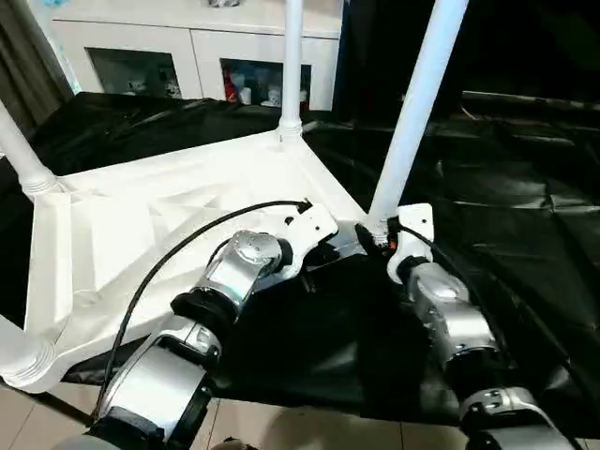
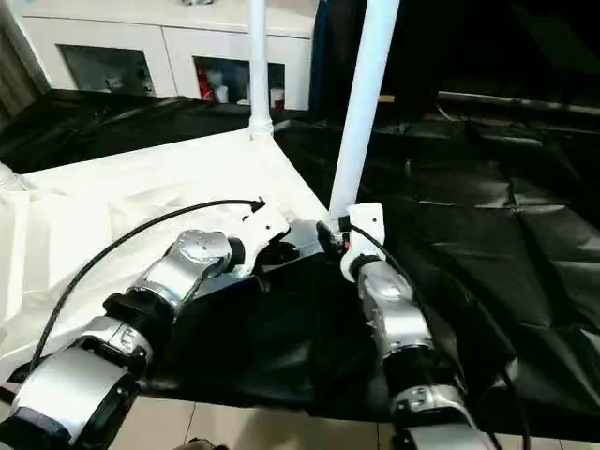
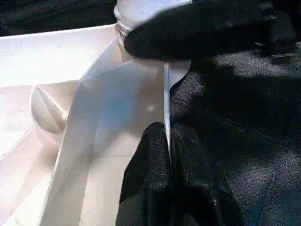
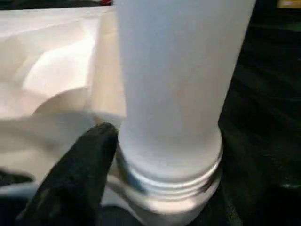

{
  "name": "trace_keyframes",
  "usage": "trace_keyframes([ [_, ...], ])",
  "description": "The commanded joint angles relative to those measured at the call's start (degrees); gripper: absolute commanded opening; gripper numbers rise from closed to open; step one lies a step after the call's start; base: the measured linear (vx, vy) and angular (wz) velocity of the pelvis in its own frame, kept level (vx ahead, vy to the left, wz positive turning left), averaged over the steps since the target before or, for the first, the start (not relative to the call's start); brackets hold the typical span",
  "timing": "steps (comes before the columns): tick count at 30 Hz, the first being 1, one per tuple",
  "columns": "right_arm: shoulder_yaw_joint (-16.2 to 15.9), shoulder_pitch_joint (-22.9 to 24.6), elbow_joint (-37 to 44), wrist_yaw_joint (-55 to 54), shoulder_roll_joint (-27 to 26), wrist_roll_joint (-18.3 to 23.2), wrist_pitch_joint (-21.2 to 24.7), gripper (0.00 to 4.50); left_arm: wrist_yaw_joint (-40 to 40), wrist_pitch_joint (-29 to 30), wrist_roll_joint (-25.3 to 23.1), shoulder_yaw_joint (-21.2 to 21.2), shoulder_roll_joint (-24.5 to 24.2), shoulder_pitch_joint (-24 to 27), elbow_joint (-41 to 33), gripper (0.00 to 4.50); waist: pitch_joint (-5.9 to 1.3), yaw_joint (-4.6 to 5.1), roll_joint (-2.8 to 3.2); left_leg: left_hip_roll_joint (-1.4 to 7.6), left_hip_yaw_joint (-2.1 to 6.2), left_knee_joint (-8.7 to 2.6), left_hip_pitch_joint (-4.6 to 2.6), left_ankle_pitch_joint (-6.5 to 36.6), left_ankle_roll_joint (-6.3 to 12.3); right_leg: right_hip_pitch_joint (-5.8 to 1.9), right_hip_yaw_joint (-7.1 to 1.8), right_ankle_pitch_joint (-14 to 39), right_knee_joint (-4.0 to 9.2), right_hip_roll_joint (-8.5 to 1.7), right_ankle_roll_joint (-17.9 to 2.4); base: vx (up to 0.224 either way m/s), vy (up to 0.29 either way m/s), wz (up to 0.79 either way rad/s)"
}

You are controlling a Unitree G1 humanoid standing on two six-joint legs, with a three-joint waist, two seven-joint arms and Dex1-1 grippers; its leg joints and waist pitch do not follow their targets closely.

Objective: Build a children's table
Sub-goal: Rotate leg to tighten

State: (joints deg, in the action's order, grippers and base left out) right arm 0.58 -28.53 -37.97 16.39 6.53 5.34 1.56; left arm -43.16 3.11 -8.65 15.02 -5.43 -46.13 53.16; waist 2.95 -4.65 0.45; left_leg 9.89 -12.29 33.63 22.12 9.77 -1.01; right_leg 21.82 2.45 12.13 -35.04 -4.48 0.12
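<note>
The tabletop (image 1: 178,220) is laid upside down on the black sheet (image 1: 525,216), ribbed underside up, so that the corner sockets are presented to the legs. Three legs are seen seated: the far leg (image 1: 292,56) at 12 o'clock, one leg (image 1: 21,150) at 9 o'clock and another (image 1: 23,354) at 8 o'clock. The fourth leg (image 1: 417,108) is stood at the near right corner, at about 3 o'clock of the tabletop, leaning slightly; a threaded collar at its foot is seen in the right wrist view, just at the socket.

The left gripper (image 3: 168,141) is pinched shut on the thin rim of the tabletop beside that corner, probably so that the top is kept from sliding or turning while the leg is worked. The right gripper (image 1: 384,232) is placed at the foot of the fourth leg, one finger (image 4: 77,165) lying against the collar; whether the leg is clamped or merely touched cannot be told.

The two grippers are crowded just beside each other at one corner, so little room is left between them. To 3 o'clock the sheet is open, and free space is offered there for the right arm. The white cabinet (image 1: 187,56) is stood well apart at 12 o'clock. The near edge of the sheet, at 6 o'clock, is close under the forearms.
</note>
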Motion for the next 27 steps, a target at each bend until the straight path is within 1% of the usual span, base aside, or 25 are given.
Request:
trace_keyframes([
  [1,-1.32,-0.57,0.47,5.95,2.81,0.79,0.06,3.86,-1.93,-4.15,1.92,-1.41,-1.11,1.16,0.07,0.00,-3.52,0.12,-1.11,3.53,2.09,-3.80,-1.32,10.86,2.88,-1.95,-2.41,6.96,4.49,-4.62,-12.93,0.000,0.000,0.00],
  [2,-1.32,-0.57,0.47,5.95,2.81,0.79,0.06,3.86,-1.93,-4.15,1.92,-1.41,-1.11,1.16,0.07,0.00,-3.52,0.07,-1.06,3.48,2.14,-3.75,-1.23,10.60,3.09,-2.04,-2.35,6.97,4.43,-4.66,-13.03,0.000,0.000,0.00],
  [3,-1.49,-0.59,0.85,7.62,3.80,0.81,0.34,3.92,-2.73,-4.65,2.08,-1.46,-1.53,1.40,-0.20,0.00,-3.49,0.13,-0.97,3.54,2.12,-3.73,-1.22,10.43,3.30,-1.97,-2.39,7.03,4.45,-4.68,-13.11,0.000,0.000,0.00],
  [4,-2.58,-0.01,2.98,13.39,6.76,1.19,1.30,3.92,-4.78,-5.55,2.47,-1.47,-2.67,2.05,-1.06,0.00,-3.48,0.20,-1.01,3.51,2.07,-3.68,-1.27,10.55,3.48,-1.95,-2.36,7.24,4.50,-4.62,-13.30,0.000,0.000,0.00],
  [5,-3.02,0.37,4.10,16.25,7.89,1.71,2.00,3.92,-5.61,-6.12,2.55,-1.39,-3.14,2.30,-1.38,0.00,-3.49,0.17,-1.08,3.47,2.08,-3.62,-1.22,10.74,3.71,-2.11,-2.32,7.28,4.50,-4.59,-13.34,0.000,0.000,0.00],
  [6,-3.75,0.85,5.25,18.91,9.17,1.80,2.13,3.92,-6.89,-6.25,2.89,-1.39,-3.56,2.59,-1.78,0.00,-3.53,0.07,-1.12,3.59,2.09,-3.55,-1.12,10.04,4.32,-2.15,-2.41,6.32,4.33,-4.64,-13.26,0.000,0.000,0.00],
  [7,-4.34,1.36,6.32,21.53,10.26,2.02,2.44,3.92,-8.54,-6.30,3.36,-1.38,-3.98,2.90,-2.26,0.00,-3.52,0.01,-0.90,3.59,2.09,-3.55,-1.19,9.80,4.58,-2.05,-2.33,6.27,4.34,-4.57,-13.34,0.000,0.000,0.00],
  [8,-5.02,2.04,7.69,24.36,11.47,2.43,3.02,3.92,-10.70,-6.63,4.04,-1.33,-4.46,3.35,-3.09,0.00,-3.54,0.04,-0.88,3.63,2.05,-3.51,-1.22,9.79,4.73,-2.04,-2.34,5.99,4.28,-4.54,-13.44,0.000,0.000,0.00],
  [9,-5.67,2.68,8.93,26.95,12.67,2.66,3.25,3.92,-13.04,-6.60,4.76,-1.24,-4.99,3.81,-4.03,0.00,-3.54,-0.08,-0.98,3.70,2.04,-3.48,-1.12,9.46,5.17,-2.16,-2.32,5.11,4.17,-4.57,-13.90,0.000,0.000,0.00],
  [11,-6.47,3.64,10.79,30.77,14.50,3.36,4.50,3.92,-17.44,-6.15,5.89,-0.74,-6.10,4.79,-6.23,0.00,-3.60,-0.24,-0.89,3.88,1.99,-3.47,-1.18,9.00,5.41,-2.05,-2.23,4.27,3.94,-4.52,-14.77,0.000,0.000,0.00],
  [12,-6.96,4.00,11.33,32.20,15.36,3.31,4.74,3.92,-19.47,-5.56,6.26,-0.35,-6.75,5.29,-7.43,0.00,-3.58,-0.34,-0.88,3.91,1.92,-3.42,-1.21,8.99,5.45,-1.95,-2.25,4.35,3.96,-4.52,-14.90,0.000,0.000,0.00],
  [13,-7.36,4.27,11.77,33.55,16.11,3.39,5.08,3.92,-21.62,-5.26,6.62,0.05,-7.46,5.80,-8.59,0.00,-3.60,-0.52,-0.68,4.00,1.90,-3.44,-1.29,8.83,5.29,-1.84,-2.24,4.40,3.87,-4.48,-15.20,0.000,0.000,0.00],
  [14,-7.36,4.27,11.77,33.55,16.11,3.39,5.08,3.92,-21.62,-5.26,6.62,0.05,-7.46,5.80,-8.59,0.00,-3.60,-0.54,-0.70,4.03,1.93,-3.48,-1.29,8.95,5.17,-1.84,-2.20,4.42,3.84,-4.50,-15.41,0.000,0.000,0.00],
  [17,-8.02,4.78,12.82,36.59,17.03,4.22,6.31,3.92,-27.03,-3.00,7.72,1.29,-9.59,7.57,-12.46,0.00,-3.48,-0.60,-0.56,4.18,1.91,-3.69,-1.39,10.98,3.87,-1.62,-2.26,6.97,3.98,-4.54,-15.46,0.000,0.000,0.00],
  [19,-8.75,5.25,13.52,37.66,17.17,3.72,6.69,3.92,-28.13,-2.28,7.99,1.34,-10.21,8.53,-14.15,0.00,-3.41,-0.65,-0.53,4.25,1.95,-3.83,-1.48,11.48,3.30,-1.51,-2.31,7.45,4.02,-4.55,-15.27,0.000,0.000,0.00],
  [21,-8.76,5.26,13.50,37.61,16.99,3.69,6.68,3.92,-28.38,-2.10,8.03,1.33,-10.32,8.77,-14.52,0.00,-3.41,-0.63,-0.50,4.14,1.93,-3.86,-1.60,11.95,2.75,-1.39,-2.34,8.17,4.16,-4.53,-15.05,0.000,0.000,0.00],
  [22,-8.77,5.18,13.30,37.52,16.78,3.63,6.60,3.92,-28.70,-1.90,8.09,1.38,-10.46,9.03,-14.90,0.00,-3.40,-0.63,-0.56,4.16,2.01,-3.91,-1.52,12.08,2.42,-1.49,-2.39,8.13,4.11,-4.64,-14.97,0.000,0.000,0.00],
  [23,-8.78,5.14,13.31,37.53,16.67,3.63,6.71,3.92,-29.05,-1.69,8.14,1.36,-10.59,9.24,-15.29,0.00,-3.41,-0.62,-0.71,4.09,2.00,-3.90,-1.43,12.00,2.41,-1.55,-2.39,8.11,4.14,-4.65,-14.88,0.000,0.000,0.00],
  [24,-8.80,5.04,13.06,37.50,16.51,3.57,6.52,3.76,-29.26,-1.38,8.16,1.32,-10.69,9.39,-15.58,0.00,-3.44,-0.60,-0.67,4.06,2.00,-3.88,-1.45,11.63,2.44,-1.56,-2.39,7.74,4.07,-4.65,-14.81,0.000,0.000,0.00],
  [26,-8.75,4.91,12.78,37.63,16.24,3.80,6.26,3.76,-29.42,-1.06,8.12,1.22,-10.87,9.68,-16.19,0.00,-3.45,-0.58,-0.61,4.04,2.00,-3.86,-1.41,11.25,2.53,-1.55,-2.38,7.43,4.07,-4.65,-14.83,0.000,0.000,0.00],
  [27,-8.76,4.87,12.74,37.69,16.18,3.90,6.23,3.55,-29.33,-0.77,8.15,1.23,-10.99,9.84,-16.58,0.00,-3.48,-0.53,-0.61,4.04,1.99,-3.83,-1.43,11.04,2.61,-1.55,-2.37,6.92,4.01,-4.60,-14.87,0.000,0.000,0.00],
])
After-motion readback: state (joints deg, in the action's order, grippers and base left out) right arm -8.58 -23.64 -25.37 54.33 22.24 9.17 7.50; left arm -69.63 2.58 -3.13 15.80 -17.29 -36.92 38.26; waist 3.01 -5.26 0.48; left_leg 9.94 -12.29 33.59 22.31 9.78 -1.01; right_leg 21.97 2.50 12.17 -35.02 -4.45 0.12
